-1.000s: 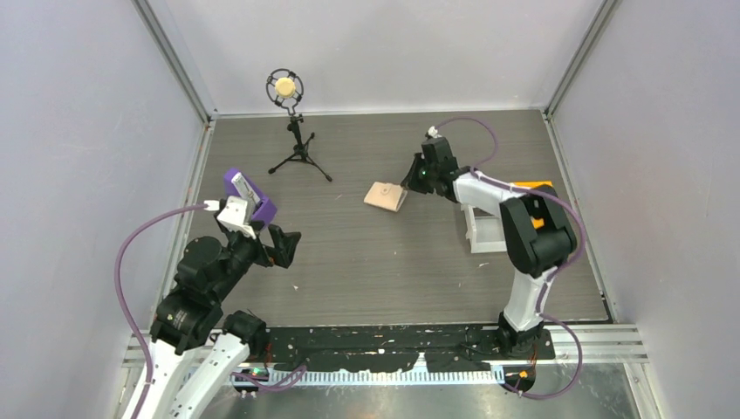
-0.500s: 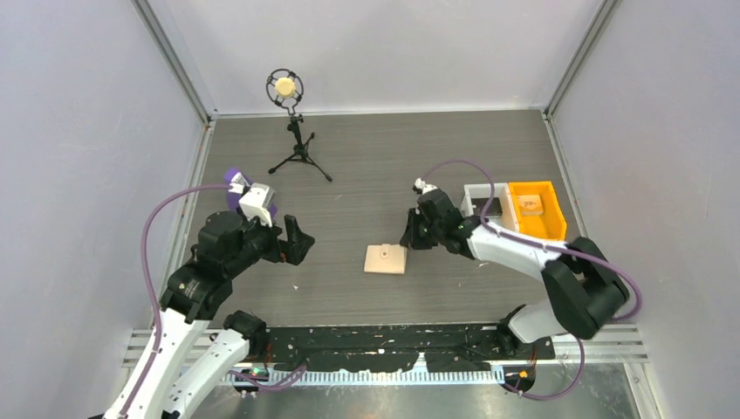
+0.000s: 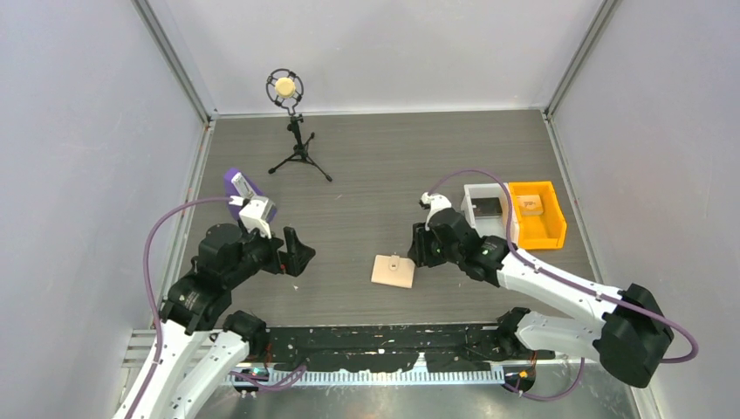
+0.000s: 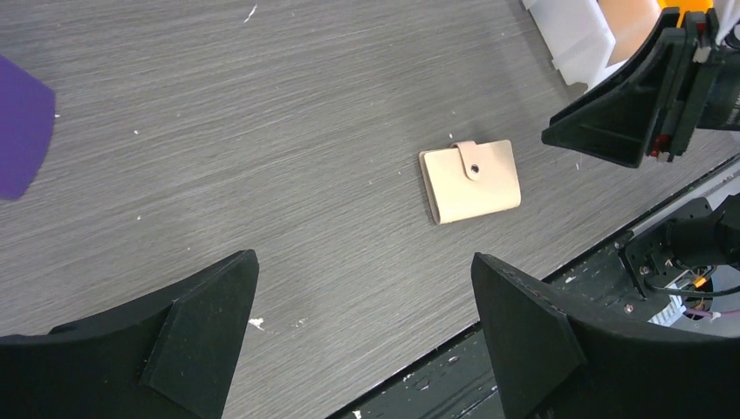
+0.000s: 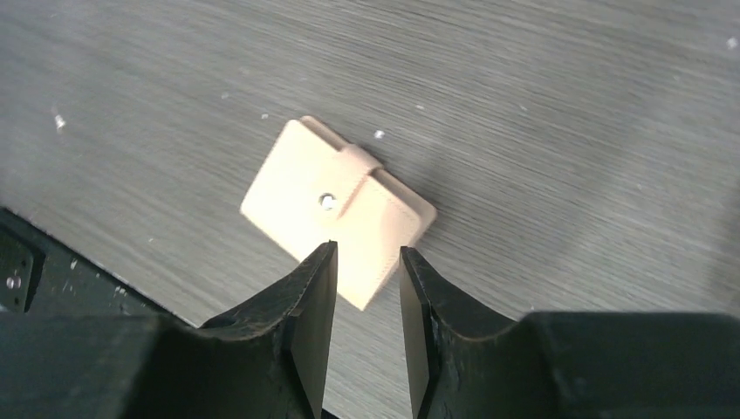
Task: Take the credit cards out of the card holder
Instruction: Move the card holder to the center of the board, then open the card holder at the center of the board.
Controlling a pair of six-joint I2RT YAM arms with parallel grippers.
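The card holder lies flat and snapped shut on the grey table, near its front edge. It also shows in the left wrist view as the tan card holder, and in the right wrist view as the card holder. My right gripper hovers just right of it, jaws parted a little with nothing between them; in the wrist view the right gripper sits over the holder's near corner. My left gripper stands wide open and empty to the left, as the left gripper shows. The credit cards are hidden.
A purple wedge stand stands behind the left arm. A microphone on a small tripod is at the back. A white bin and an orange bin sit at the right. The black base strip borders the table's front.
My right gripper brought the card holder from mid-table toward the front edge, then its jaws parted and left it lying flat. The left arm sank a little.
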